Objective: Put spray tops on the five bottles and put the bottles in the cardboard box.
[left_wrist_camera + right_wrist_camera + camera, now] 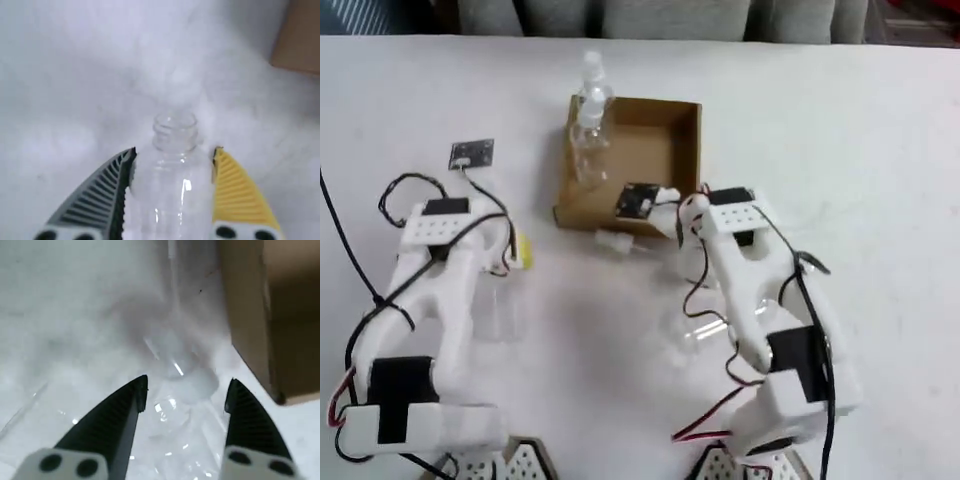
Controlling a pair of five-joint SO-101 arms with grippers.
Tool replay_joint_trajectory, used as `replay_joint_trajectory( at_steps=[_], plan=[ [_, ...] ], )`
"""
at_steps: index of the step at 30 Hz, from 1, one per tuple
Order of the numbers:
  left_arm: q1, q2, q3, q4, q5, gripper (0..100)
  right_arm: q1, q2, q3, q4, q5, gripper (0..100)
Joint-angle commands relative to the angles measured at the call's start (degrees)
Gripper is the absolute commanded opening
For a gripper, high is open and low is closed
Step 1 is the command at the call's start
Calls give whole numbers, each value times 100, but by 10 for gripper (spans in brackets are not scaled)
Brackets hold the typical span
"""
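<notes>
My left gripper (pixel 174 152) is shut on a clear bottle (pixel 172 185) with a bare open neck, its grey and yellow fingers pressed to the bottle's sides. From above, that gripper (pixel 515 255) sits left of the cardboard box (pixel 665 125), with the held bottle (pixel 500 310) beside the arm. My right gripper (pixel 189 384) stands open over a clear bottle (pixel 182 377) next to the box's wall (pixel 250 315). In the high view it (pixel 672 228) is at the box's front edge. Two capped bottles (pixel 590 130) stand at the box's left side. A loose spray top (pixel 617 243) lies before the box.
Another clear bottle (pixel 705 325) lies on the white table by the right arm. The small dark square at the far left is my left arm's wrist camera. Cables trail from both arms. Open table stretches to the right of the box.
</notes>
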Motion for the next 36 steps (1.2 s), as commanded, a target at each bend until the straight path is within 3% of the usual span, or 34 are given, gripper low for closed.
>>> replay_joint_trajectory(
  at_steps=[1,4,8,20,27,36],
  plan=[
    [-22,-295,-44,-141,-105,76,66,101,-79,-312,70,222],
    [-22,-295,-44,-141,-105,76,92,180,-79,-365,62,191],
    [-22,-295,-44,-141,-114,76,251,57,-255,-295,0,16],
    [-22,-295,-35,-141,-114,76,1165,-400,-2198,1429,-2031,16],
    [-22,-295,-26,-141,-114,76,2519,-875,-3279,2765,-3042,16],
    [-22,-295,-18,-141,-123,76,4848,-673,-3042,3319,-3262,16]
  ],
)
